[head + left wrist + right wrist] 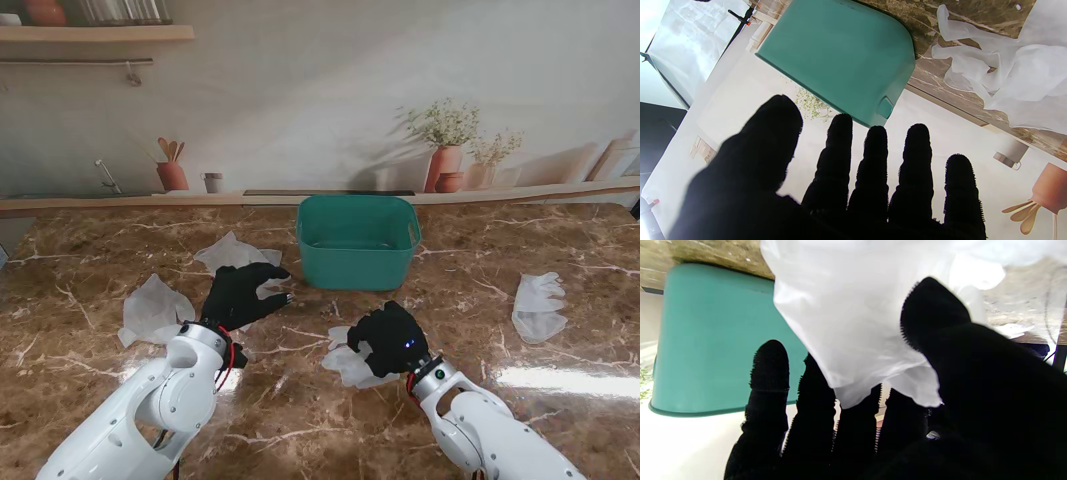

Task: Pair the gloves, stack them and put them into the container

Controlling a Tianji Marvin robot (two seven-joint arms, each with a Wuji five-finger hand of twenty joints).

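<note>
The teal container (358, 240) (840, 56) (716, 340) stands at the middle back of the table. Several translucent white gloves lie around it. One glove (350, 365) (857, 323) sits under my black-gloved right hand (390, 338) (973, 390), which is part open, with the glove loosely between thumb and fingers. My left hand (243, 293) (840, 186) hovers open with its fingers spread and nothing in it, just nearer to me than a crumpled glove (235, 252) (1007, 76). A third glove (152, 308) lies to its left. Another glove (538, 305) lies flat at the far right.
The marble table (320, 430) ends at a raised ledge (120, 203) in front of a wall printed with kitchen pictures. The container sits close ahead of both hands.
</note>
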